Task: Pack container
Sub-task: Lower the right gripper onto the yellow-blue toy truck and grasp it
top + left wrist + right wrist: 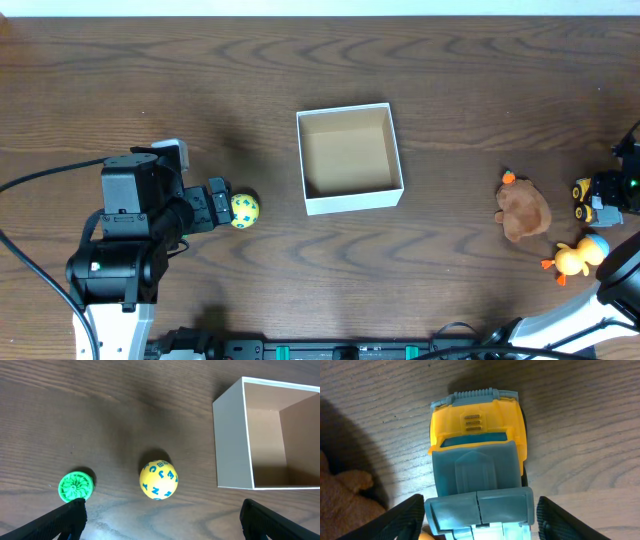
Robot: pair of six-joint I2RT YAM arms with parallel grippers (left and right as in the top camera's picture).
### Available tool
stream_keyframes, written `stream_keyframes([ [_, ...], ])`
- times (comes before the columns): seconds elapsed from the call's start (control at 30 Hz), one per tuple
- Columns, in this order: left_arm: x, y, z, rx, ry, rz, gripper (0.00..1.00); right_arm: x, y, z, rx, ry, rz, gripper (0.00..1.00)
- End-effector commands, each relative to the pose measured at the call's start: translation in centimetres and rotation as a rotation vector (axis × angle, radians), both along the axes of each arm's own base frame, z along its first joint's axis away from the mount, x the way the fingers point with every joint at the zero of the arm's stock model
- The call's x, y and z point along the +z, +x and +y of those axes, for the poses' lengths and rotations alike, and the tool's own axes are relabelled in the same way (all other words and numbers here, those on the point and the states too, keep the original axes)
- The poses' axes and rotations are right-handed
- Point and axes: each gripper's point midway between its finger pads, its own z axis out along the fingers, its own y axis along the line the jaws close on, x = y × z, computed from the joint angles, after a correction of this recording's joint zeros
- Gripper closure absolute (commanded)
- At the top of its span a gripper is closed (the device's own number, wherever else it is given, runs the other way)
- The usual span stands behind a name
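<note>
Container (pixel 350 160): white walls, tan cardboard inside, sits open-topped and upright at the middle of the wood surface (pixel 450 70); nothing visible inside. Left end effector (pixel 162 510): fingers spread wide apart, holding nothing, well above the surface left of the container. Yellow ball with blue letters (pixel 158 480) lies just ahead of it, in line with the gap. Green disc (pixel 76 486) lies close to the left finger. Right end effector (pixel 480 515): fingers apart, one on either side of a yellow-and-grey toy truck (pixel 477 460); contact cannot be told. Brown plush (pixel 522 208) and yellow duck (pixel 575 258) lie beside the truck, well apart from the container.
</note>
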Motion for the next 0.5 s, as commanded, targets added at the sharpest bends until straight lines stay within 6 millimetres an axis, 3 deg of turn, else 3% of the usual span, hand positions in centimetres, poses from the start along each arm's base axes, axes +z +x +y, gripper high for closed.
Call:
stream_keyframes([
  [0.0,0.77,0.1,-0.04,0.003,-0.011,-0.017,0.02,-0.49,0.0,0.23,-0.016,0.018,0.003,0.29],
  [0.1,0.77,0.1,-0.04,0.003,-0.011,-0.017,0.02,-0.49,0.01,0.22,-0.016,0.018,0.002,0.38],
  [0.47,0.77,0.1,-0.04,0.003,-0.011,-0.017,0.02,-0.49,0.02,0.21,-0.016,0.018,0.002,0.52],
])
